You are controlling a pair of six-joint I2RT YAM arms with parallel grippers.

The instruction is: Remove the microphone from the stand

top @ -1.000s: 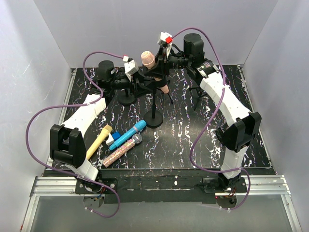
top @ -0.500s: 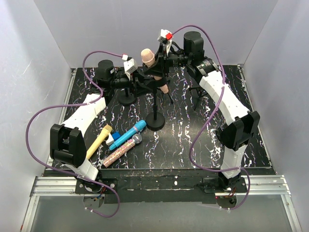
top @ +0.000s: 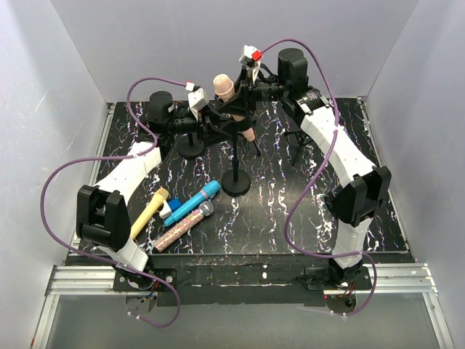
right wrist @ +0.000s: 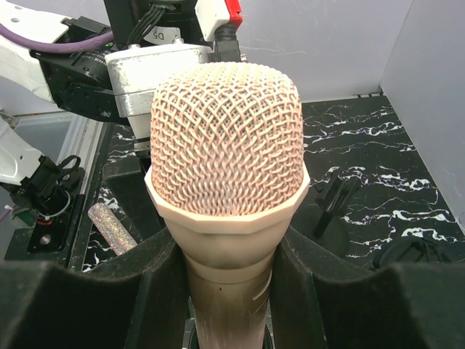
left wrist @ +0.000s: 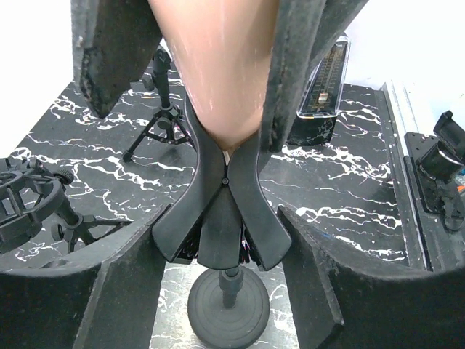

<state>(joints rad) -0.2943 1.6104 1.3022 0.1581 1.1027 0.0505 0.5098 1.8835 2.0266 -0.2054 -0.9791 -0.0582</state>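
Observation:
The pink microphone [top: 223, 86] sits tilted in the clip of the black stand [top: 236, 182] at the middle back of the table. My right gripper [top: 240, 109] is shut on its body just below the mesh head [right wrist: 225, 138], one finger [right wrist: 145, 298] pressed to each side. My left gripper [top: 220, 125] comes in from the left, lower down, and is open around the stand's clip [left wrist: 225, 211]. In the left wrist view the microphone's tail [left wrist: 218, 65] rests in that clip, with the round base [left wrist: 227, 313] below. The lower body shows below my right gripper [right wrist: 229, 291].
A yellow microphone [top: 149, 212], a blue one [top: 192, 202] and a glitter one [top: 180, 229] lie at the front left. Another round-base stand [top: 190, 149] is behind my left arm. A tripod stand [top: 301, 145] is at the right and a shock mount [left wrist: 25, 203] stands low beside it.
The stand and its base have shifted slightly to the right, while both grippers have barely moved. My right grip looks the same.

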